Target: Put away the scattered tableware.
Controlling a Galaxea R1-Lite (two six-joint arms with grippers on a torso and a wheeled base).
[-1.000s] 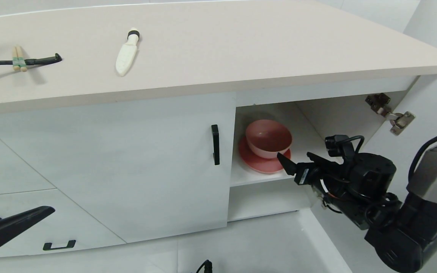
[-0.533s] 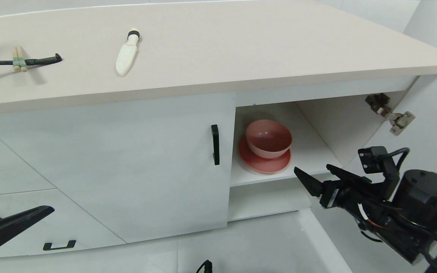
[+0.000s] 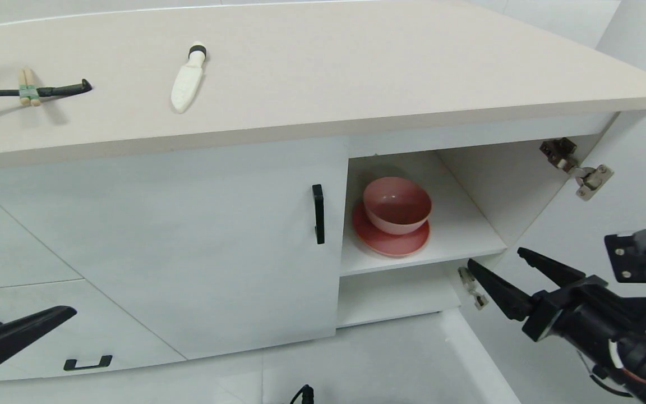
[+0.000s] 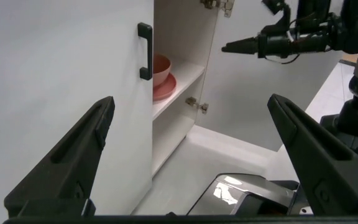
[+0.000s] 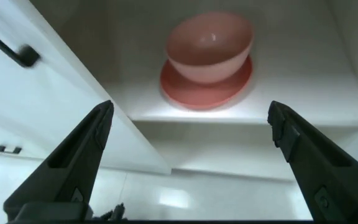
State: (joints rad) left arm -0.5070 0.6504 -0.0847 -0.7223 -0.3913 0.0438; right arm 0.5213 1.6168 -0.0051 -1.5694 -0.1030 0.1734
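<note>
Below your surface the cabinet stands open. Right gripper, at 4 o'clock, and left gripper are spread, empty. Plate carries bowl on its shelf, stacked evidently to save room. Cream utensil lies unstowed at 11 o'clock.

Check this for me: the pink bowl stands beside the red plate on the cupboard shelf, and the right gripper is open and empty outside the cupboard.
Not quite: the pink bowl stands on the red plate, not beside it; the head view shows this. Both are on the cupboard shelf, and the right gripper is open and empty outside the cupboard.
</note>
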